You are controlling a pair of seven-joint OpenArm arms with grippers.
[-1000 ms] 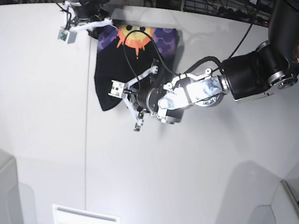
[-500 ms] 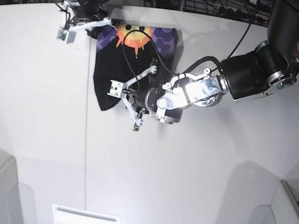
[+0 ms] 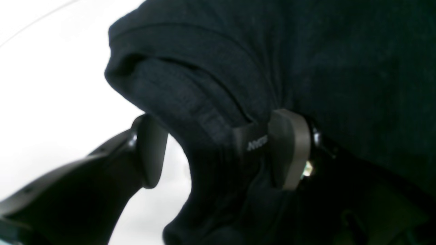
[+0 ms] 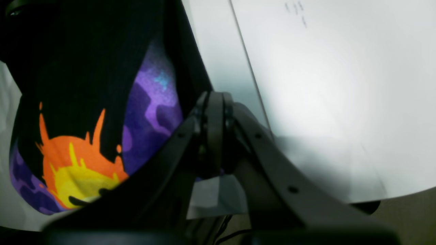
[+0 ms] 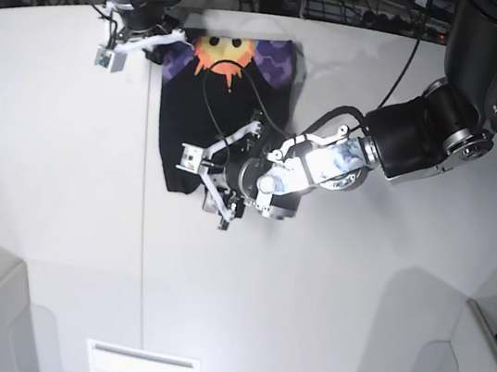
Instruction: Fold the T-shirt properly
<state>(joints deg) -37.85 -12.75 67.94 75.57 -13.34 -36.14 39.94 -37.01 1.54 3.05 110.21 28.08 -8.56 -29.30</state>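
Between left jaws: T-shirt [image 3: 218, 102] fold.

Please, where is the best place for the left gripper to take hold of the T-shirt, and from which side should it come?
Probably the rolled bottom hem of the T-shirt, approached from the bare table side. There the fabric bunches into a thick fold that already sits between the open jaws of the left gripper. The right gripper is shut at the printed end.

Base overhead; wrists close, perhaps sharing T-shirt [image 5: 212, 115]
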